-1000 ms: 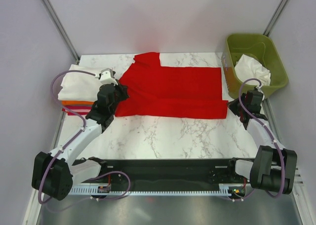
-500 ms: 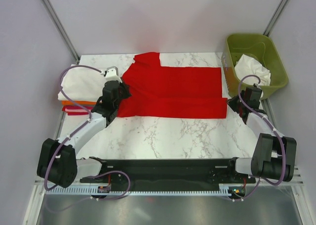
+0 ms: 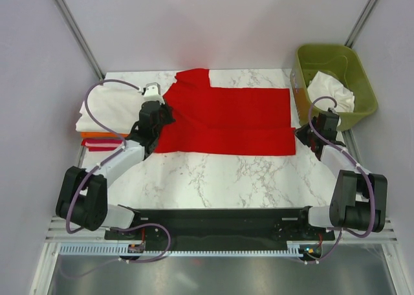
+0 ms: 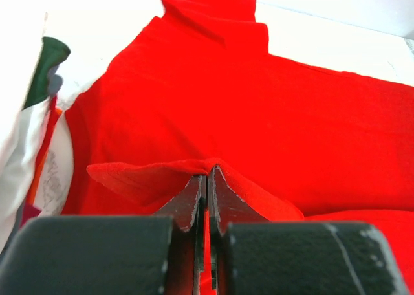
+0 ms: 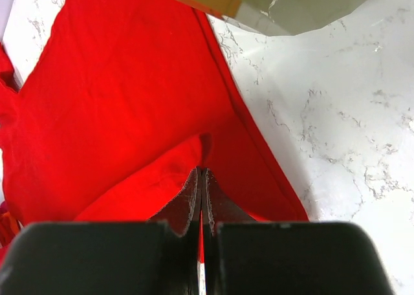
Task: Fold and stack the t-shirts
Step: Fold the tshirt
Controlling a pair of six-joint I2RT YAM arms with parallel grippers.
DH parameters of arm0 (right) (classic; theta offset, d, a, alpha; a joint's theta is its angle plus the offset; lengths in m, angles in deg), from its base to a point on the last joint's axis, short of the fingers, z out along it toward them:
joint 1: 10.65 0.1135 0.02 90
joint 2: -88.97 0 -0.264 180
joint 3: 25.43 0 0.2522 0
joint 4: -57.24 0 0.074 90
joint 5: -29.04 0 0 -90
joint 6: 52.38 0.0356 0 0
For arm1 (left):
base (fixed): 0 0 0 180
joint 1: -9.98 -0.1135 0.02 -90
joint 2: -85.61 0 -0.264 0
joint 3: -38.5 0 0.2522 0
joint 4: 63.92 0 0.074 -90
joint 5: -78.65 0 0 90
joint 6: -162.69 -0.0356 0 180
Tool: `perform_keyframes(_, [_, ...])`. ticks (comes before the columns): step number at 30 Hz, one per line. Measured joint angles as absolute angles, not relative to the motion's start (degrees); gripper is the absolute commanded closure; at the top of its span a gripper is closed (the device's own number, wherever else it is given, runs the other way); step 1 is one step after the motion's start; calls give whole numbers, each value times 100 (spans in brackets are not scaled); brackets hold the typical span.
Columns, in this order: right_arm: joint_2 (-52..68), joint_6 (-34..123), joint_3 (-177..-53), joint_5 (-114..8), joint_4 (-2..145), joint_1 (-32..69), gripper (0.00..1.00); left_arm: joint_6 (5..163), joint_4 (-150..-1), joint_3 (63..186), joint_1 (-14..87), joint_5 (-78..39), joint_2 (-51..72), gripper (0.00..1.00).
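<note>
On the marble surface the red t-shirt lies spread; I see the left gripper and right gripper, jaws each pinching a raised fold of it.

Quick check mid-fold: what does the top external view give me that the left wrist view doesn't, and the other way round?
Top external only: the olive-green bin at the far right with a white shirt in it, and the right fingers at the right edge of the red shirt.
Left wrist only: the left fingers shut on a raised pinch of the red cloth at its left end.
Both: the red shirt spread on the marble table, and the folded stack to its left, white on top.
</note>
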State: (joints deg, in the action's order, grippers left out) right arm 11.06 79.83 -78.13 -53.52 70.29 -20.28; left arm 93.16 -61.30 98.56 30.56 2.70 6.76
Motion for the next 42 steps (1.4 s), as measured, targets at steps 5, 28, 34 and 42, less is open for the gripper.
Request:
perform_keyframes(5, [1036, 7986, -7813, -5407, 7013, -2013, 100, 9268, -5920, 9964, 3029, 156, 379, 98])
perform_keyframes(28, [1821, 7927, -7795, -6097, 7156, -1785, 51, 8951, -6123, 10685, 2973, -111, -104, 23])
perform_keyframes(34, [2824, 8130, -7004, -6274, 7099, -1672, 58, 9134, -6698, 10617, 3102, -141, 744, 29])
perform_keyframes(42, [3121, 8591, -6121, -6480, 7204, -1608, 56, 10118, -7411, 9585, 3112, -126, 1865, 34])
